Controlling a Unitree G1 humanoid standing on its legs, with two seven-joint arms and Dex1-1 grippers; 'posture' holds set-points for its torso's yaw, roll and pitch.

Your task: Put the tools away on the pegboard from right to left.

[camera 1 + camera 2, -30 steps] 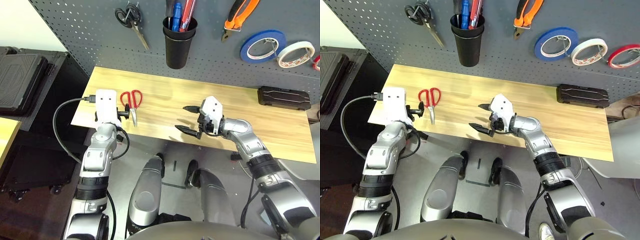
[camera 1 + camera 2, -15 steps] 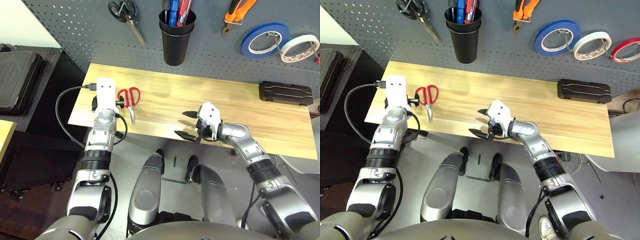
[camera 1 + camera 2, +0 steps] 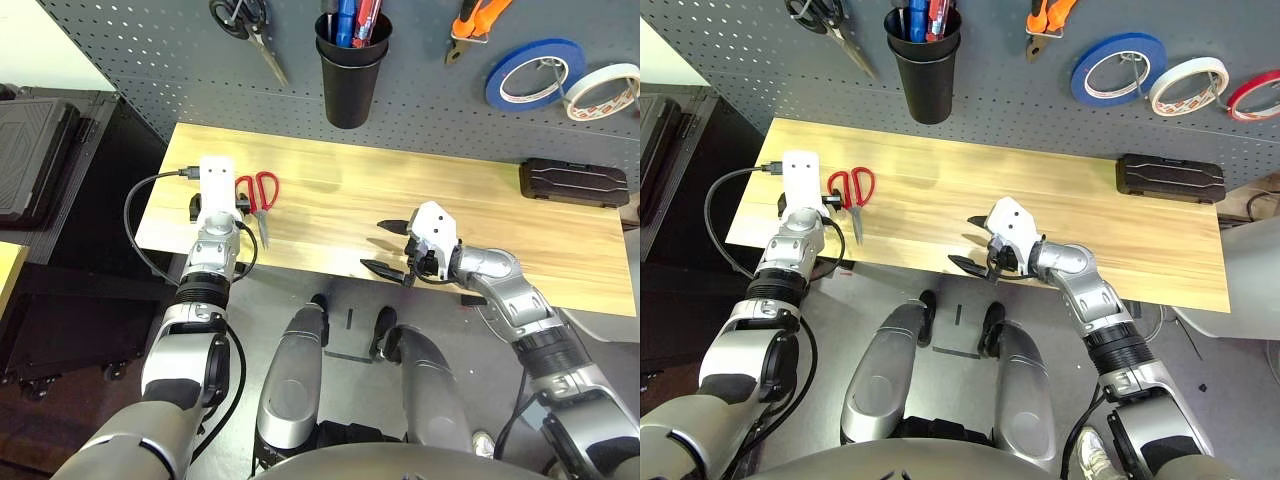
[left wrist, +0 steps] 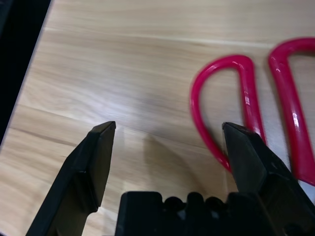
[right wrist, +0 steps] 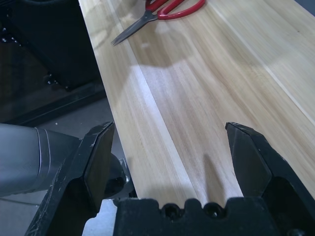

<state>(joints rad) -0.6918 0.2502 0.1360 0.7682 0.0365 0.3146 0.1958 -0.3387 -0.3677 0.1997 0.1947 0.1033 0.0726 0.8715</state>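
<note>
close by: left hand (image 4: 167,132) spread wide beside red-handled scissors (image 3: 260,194) on tabletop (image 3: 480,210); right hand (image 3: 392,247) gaping, well apart.

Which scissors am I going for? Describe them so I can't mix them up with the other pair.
Look at the wooden tabletop, toward its left end, just right of the open left gripper. The red-handled scissors lie flat there, blades pointing toward the near edge. The other pair, the black-handled scissors, hangs up on the pegboard.

Silver jointed forearms, white wrist housings, black jaws, black cables (image 3: 140,205)
</note>
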